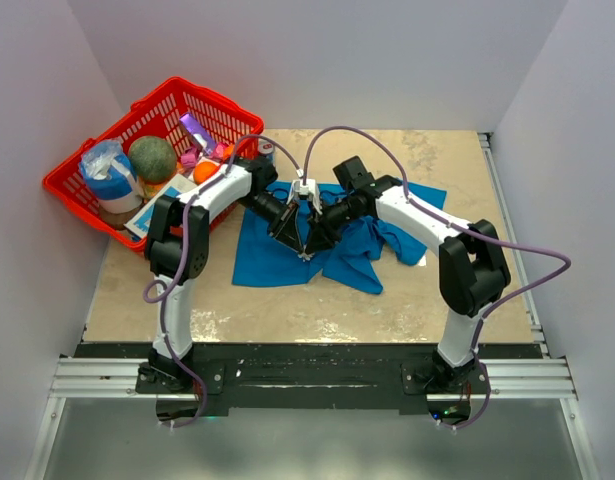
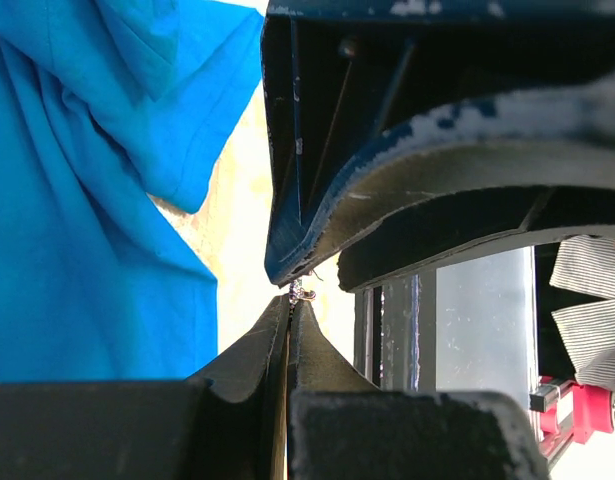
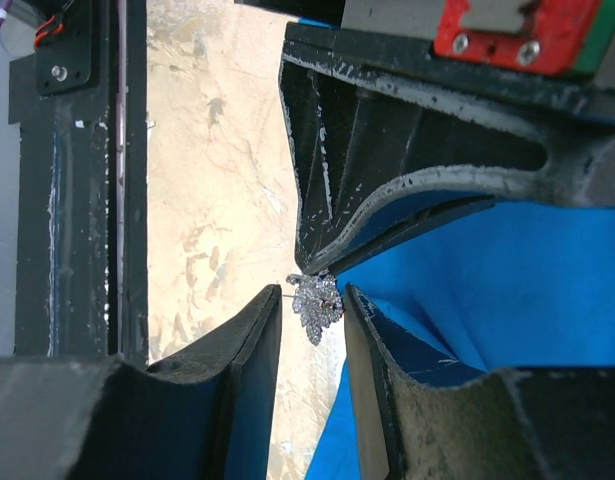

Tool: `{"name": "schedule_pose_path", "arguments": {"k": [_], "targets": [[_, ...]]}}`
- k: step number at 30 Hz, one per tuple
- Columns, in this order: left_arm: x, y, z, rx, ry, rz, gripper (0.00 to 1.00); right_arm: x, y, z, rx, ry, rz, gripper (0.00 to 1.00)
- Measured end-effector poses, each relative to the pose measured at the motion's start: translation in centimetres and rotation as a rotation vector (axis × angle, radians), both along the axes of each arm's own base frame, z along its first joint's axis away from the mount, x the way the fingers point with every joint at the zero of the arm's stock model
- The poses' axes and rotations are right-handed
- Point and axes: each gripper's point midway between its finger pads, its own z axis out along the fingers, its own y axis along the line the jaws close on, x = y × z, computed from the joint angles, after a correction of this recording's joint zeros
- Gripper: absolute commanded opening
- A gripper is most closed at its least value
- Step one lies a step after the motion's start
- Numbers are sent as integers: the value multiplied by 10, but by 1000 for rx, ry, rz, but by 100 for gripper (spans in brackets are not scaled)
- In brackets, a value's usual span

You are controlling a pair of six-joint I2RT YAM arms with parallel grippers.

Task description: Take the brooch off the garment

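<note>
The counter [image 1: 437,290] carried the garment [image 1: 272,262], which lay rumpled at its middle, low and slack, so the cloth gave no firm backing to work against. That seems to be why both arms had met over it, nose to nose, with the work held up off the fabric.

The left tool [image 2: 290,312] was pinched fully closed, its tips meeting on a small glinting edge of the brooch [image 3: 317,303], apparently to keep the piece still. The right tool [image 3: 312,312] stood partly open, one finger on each side of the sparkly cluster and not yet clamped on it, placed as if to take over the grip.

The brooch hung between the two sets of tips, above the blue cloth. Whether its pin was still caught in the garment could not be told.
</note>
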Motion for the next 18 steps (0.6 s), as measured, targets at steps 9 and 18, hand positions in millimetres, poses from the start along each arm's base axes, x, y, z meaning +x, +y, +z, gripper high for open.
{"name": "schedule_pose_path", "arguments": {"k": [9, 18], "targets": [[-1, 0, 1, -1, 15, 0, 0, 2, 1, 1, -6, -29, 11, 28], [-3, 0, 1, 0, 25, -1, 0, 3, 2, -1, -20, -56, 19, 21]]}}
